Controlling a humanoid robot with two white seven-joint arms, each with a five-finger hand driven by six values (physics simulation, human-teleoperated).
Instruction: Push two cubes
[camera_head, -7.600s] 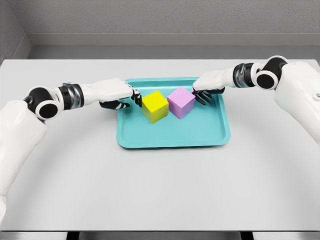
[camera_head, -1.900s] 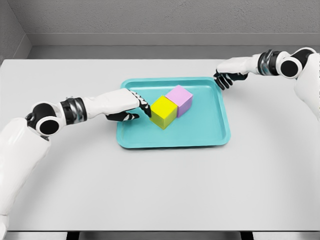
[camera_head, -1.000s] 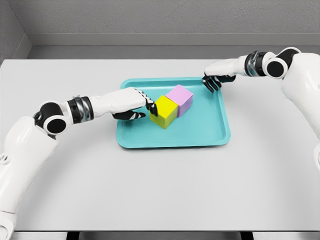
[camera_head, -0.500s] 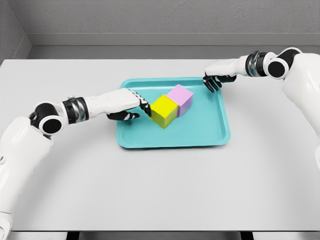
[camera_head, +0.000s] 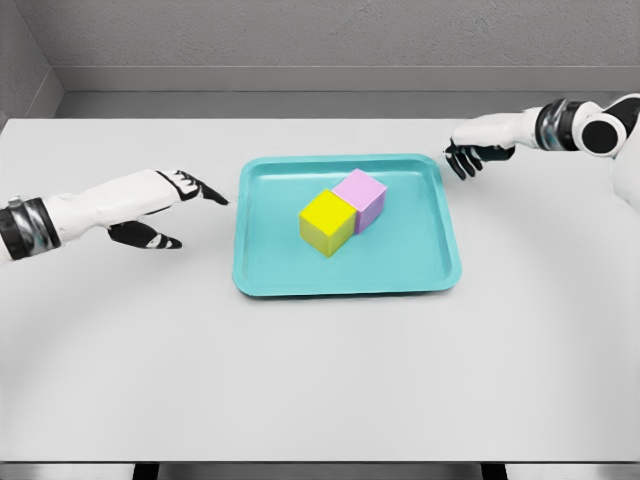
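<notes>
A yellow cube (camera_head: 326, 222) and a pink cube (camera_head: 360, 199) sit side by side, touching, in the middle of the teal tray (camera_head: 400, 275). My left hand (camera_head: 185, 205) is over the table to the left of the tray, clear of it, fingers extended and holding nothing. My right hand (camera_head: 463, 160) hovers just past the tray's far right corner, fingers loosely curved down, empty. Neither hand touches a cube.
The tray lies on a grey table (camera_head: 320, 380) that runs to a front edge at the bottom. A grey wall (camera_head: 320, 40) stands behind the table.
My left hand has pulled back from the yellow cube, leftward out of the tray. My right hand has moved right, off the tray's corner. The cubes stay together where they were.
</notes>
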